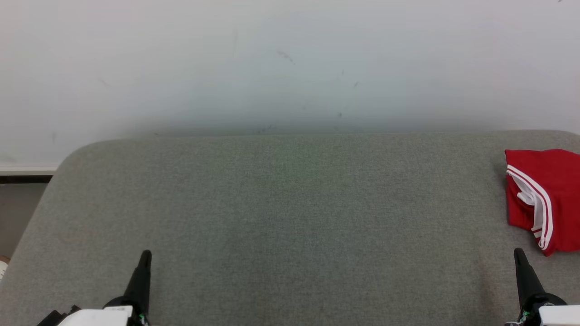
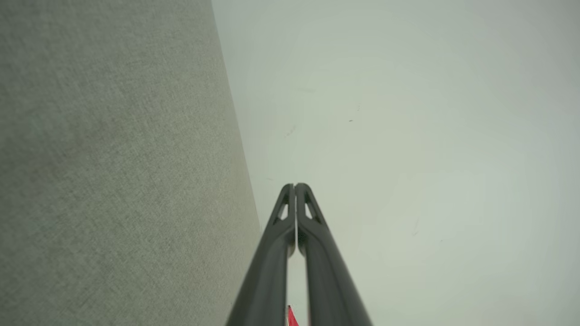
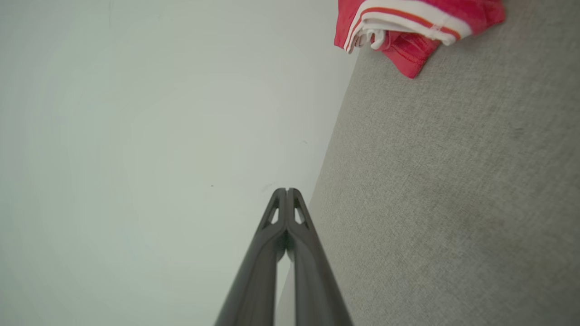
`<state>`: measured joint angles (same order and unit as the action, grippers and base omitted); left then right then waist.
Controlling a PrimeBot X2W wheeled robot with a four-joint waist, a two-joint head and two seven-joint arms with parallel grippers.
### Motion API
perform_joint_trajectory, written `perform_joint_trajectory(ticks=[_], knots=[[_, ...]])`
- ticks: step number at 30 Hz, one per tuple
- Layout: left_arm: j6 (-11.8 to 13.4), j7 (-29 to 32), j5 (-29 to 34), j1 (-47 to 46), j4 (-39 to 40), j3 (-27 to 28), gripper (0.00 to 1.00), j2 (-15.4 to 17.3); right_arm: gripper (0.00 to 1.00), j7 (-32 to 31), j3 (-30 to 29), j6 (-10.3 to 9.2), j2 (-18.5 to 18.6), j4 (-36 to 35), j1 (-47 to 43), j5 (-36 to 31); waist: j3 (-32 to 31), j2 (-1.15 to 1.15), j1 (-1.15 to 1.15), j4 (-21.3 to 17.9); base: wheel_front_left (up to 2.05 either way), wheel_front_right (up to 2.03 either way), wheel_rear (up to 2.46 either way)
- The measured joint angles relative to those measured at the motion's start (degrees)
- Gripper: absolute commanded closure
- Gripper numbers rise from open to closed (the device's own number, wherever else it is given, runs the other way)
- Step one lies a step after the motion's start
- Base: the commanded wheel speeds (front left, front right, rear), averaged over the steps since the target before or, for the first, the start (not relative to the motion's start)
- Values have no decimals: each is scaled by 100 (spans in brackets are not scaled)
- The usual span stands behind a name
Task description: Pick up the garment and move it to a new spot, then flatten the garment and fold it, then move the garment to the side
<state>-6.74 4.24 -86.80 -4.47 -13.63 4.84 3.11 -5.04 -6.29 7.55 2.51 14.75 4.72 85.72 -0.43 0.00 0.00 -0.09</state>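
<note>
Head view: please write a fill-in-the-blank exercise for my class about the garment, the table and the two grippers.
1. The garment lying on the grey table is mostly ____ with white stripes.
2. On the table, it lies toward the robot's ____ side.
3. The left gripper and the right gripper both have their fingers ____.
4. The garment is held by ____ gripper.
Missing words: red; right; shut; neither.

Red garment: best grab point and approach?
Probably the bunched fold at the white-striped hem of the garment, which faces the table's middle. Come down from that side with the right gripper, the nearer one; it is shut, so open it first. The garment's right part is cut off by the frame.
</note>
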Motion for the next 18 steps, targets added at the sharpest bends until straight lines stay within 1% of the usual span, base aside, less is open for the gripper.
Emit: perform_joint_trajectory(ticks=[18], knots=[[-65, 182, -609, -154, -42, 103, 100, 0, 100, -148, -16, 0, 9, -64, 116, 664, 61, 0, 0, 9, 0, 0, 0]])
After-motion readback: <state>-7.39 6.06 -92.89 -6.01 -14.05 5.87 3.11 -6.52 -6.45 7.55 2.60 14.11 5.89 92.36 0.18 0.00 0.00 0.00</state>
